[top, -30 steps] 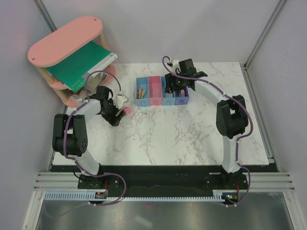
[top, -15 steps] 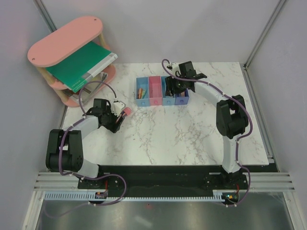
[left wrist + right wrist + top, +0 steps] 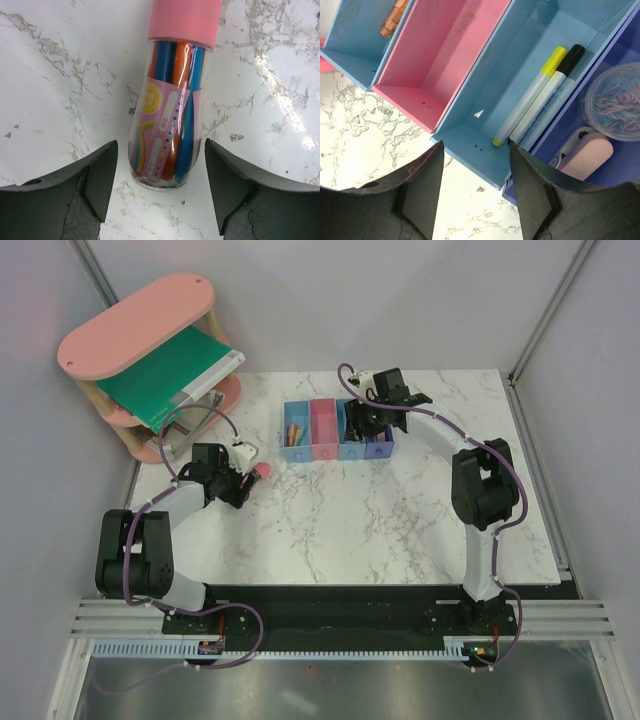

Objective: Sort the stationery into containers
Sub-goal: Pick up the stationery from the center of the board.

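A stubby clear cylinder with a pink cap [image 3: 172, 100], holding coloured sticks, lies on the marble between the fingers of my open left gripper [image 3: 160, 147]. Neither finger touches it. In the top view the cylinder [image 3: 263, 472] lies just right of the left gripper [image 3: 245, 483]. My right gripper [image 3: 475, 150] is open and empty above the near edge of the row of bins [image 3: 323, 430]. The left light blue bin [image 3: 350, 45] holds an orange crayon [image 3: 394, 19]. The pink bin [image 3: 440, 55] is empty. The second light blue bin [image 3: 485, 125] holds a yellow-capped pen [image 3: 530, 95] and a black-capped pen [image 3: 552, 92].
The dark blue bin [image 3: 625, 55] holds a clear round box of clips [image 3: 615, 102] and a pale lilac item [image 3: 587, 155]. A pink oval-topped shelf [image 3: 135, 325] with a green book [image 3: 165, 375] stands at the back left, close to the left arm.
The left gripper has turned a little and is still low over the table around the pink-capped cylinder. The right gripper has stayed nearly still over the bins.
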### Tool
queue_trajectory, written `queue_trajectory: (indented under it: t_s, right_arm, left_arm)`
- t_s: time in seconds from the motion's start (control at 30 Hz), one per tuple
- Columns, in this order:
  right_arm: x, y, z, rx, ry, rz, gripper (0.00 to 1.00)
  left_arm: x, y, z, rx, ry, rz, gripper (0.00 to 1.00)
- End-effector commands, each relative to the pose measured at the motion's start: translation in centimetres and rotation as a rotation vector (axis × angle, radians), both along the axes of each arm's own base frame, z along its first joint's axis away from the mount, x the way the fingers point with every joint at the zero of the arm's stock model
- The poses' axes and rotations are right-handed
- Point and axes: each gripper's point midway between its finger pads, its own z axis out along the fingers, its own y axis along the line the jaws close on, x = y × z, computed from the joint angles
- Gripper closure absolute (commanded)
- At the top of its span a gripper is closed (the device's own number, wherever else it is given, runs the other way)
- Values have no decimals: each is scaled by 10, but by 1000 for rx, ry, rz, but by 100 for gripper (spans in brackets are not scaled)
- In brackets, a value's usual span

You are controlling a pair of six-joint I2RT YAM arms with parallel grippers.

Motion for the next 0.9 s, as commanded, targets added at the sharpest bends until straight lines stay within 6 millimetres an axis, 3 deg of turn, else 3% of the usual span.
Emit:
queue_trajectory:
  t_s: [0.0, 0.3, 0.5, 0.6, 0.63, 0.73, 0.87]
  right_arm:
    - [0, 5, 35, 44, -67, 16, 38]
    - [-1, 4, 40, 46, -74, 15, 38]
    - [-3, 2, 45, 45, -83, 11, 38]
    - [-4, 1, 48, 45, -88, 10, 38]
    - [-4, 1, 50, 47, -91, 12, 38]
    - [-7, 3, 55, 52, -98, 35, 36]
    - [-26, 14, 65, 96, -54, 147, 29]
  left_arm:
    - [11, -9, 11, -49, -28, -18, 23]
    - [24, -11, 7, -55, 8, -21, 30]
    - [26, -6, 2, -36, 27, 3, 43]
    - [22, -5, -4, -23, 47, -2, 62]
    - [20, -4, -4, -20, 50, -6, 75]
    - [16, -4, -4, -22, 49, -6, 98]
    - [11, -10, 12, -51, 18, -24, 98]
